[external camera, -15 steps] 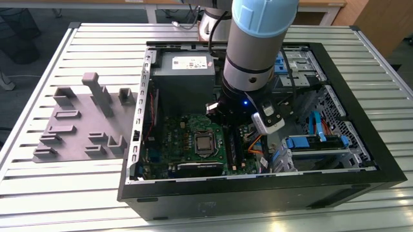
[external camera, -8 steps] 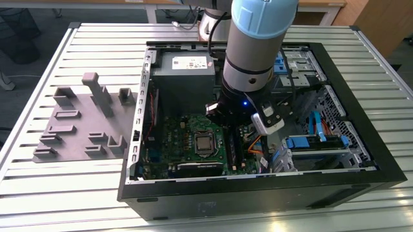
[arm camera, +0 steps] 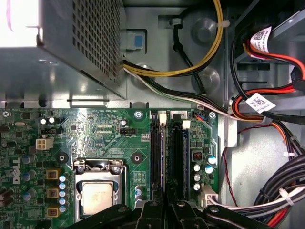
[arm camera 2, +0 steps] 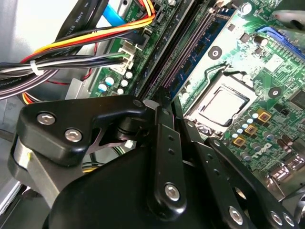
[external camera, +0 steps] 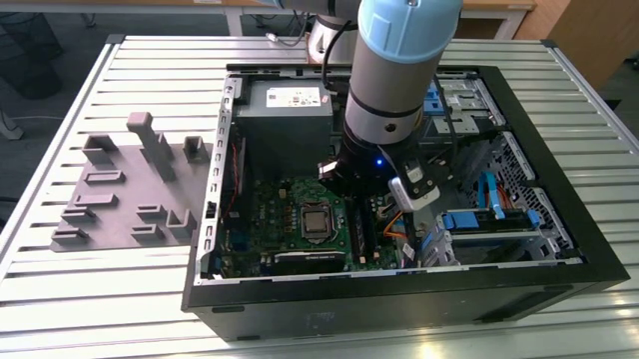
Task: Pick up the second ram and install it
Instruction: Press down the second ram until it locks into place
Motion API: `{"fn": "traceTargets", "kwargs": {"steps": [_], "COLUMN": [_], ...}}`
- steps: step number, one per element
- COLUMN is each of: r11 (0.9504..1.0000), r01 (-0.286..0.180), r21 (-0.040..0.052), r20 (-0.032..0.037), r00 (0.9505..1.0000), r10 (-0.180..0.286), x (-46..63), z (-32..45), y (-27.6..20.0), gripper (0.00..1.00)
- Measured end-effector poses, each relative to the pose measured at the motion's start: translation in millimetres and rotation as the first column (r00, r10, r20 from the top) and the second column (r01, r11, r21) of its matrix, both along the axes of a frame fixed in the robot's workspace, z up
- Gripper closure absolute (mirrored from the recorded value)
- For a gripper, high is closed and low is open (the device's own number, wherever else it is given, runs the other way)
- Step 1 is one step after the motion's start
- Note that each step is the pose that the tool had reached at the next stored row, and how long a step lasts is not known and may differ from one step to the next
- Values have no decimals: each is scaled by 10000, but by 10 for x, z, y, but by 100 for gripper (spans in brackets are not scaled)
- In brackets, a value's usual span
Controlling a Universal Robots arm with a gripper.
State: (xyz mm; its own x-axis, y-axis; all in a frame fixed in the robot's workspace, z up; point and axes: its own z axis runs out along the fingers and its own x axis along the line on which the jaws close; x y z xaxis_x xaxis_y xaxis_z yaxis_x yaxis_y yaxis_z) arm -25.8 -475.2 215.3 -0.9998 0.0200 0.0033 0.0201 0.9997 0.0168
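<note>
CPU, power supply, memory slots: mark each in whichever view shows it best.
CPU (arm camera: 99, 196): first wrist view, centre of its metal lid.
Power supply (external camera: 283, 112): exterior view, top face just below the label.
Memory slots (arm camera: 156, 157): first wrist view, midway along one black slot.

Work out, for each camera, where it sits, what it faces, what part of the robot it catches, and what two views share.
Exterior view: off the arm, above the open computer case, showing the arm.
First wrist view: on the arm, facing the motherboard, gripper at the edge.
Second wrist view: close behind the gripper.
Both wrist views share the processor and memory slots.
</note>
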Motion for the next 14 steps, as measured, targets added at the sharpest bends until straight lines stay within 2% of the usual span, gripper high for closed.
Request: {"fn": "traceTargets", "kwargs": {"steps": [14], "r11": [10000], "r01": [6], "r21": [63], "r20": [0], "r00": [10000], "r10": [-6], "x": [0], "z": [-39], "y": [1], "gripper": [86]}}
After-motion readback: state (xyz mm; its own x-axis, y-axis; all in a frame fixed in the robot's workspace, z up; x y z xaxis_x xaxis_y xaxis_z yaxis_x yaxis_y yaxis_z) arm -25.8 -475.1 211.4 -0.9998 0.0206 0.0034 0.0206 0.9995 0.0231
